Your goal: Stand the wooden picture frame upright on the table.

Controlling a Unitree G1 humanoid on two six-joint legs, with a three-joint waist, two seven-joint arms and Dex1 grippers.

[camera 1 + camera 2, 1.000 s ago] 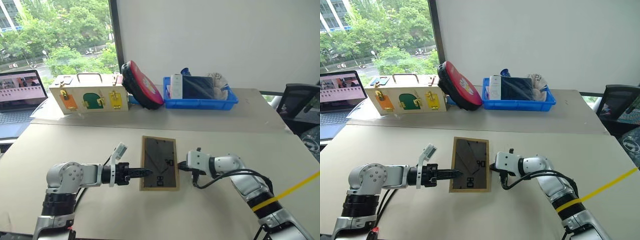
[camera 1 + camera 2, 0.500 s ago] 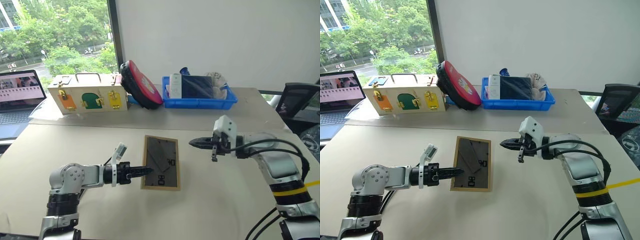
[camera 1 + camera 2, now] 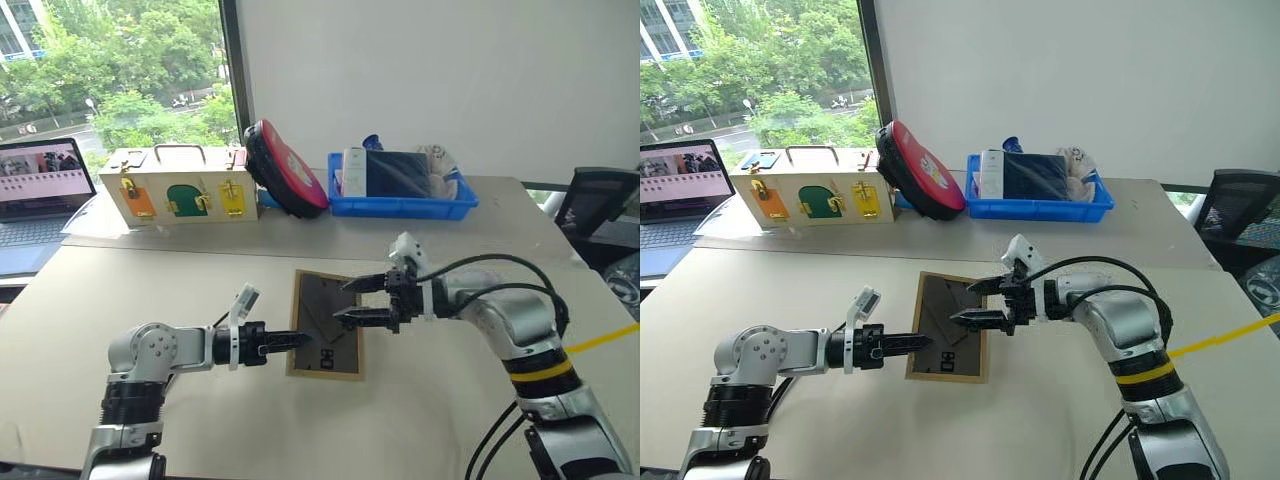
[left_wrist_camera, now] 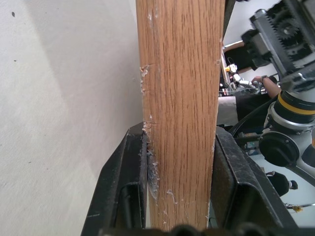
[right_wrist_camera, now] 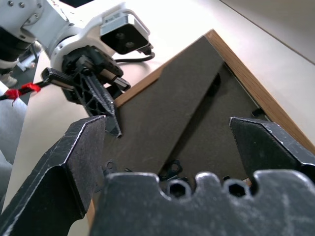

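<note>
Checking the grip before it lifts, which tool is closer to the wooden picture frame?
Left. The left tool is clamped on the wooden picture frame's edge; the right tool hovers open just above its back.

Office or lab test room, wide beige table [image 3: 450,400] by a big window [image 3: 110,70] over trees, open laptop [image 3: 40,185] at the table's left edge, black office chair [image 3: 600,205] at its right, plain white wall [image 3: 430,70]

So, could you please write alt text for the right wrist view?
The open right gripper hovers over the wooden picture frame, which lies back-up on the table. The left gripper clamps the frame's edge.
</note>
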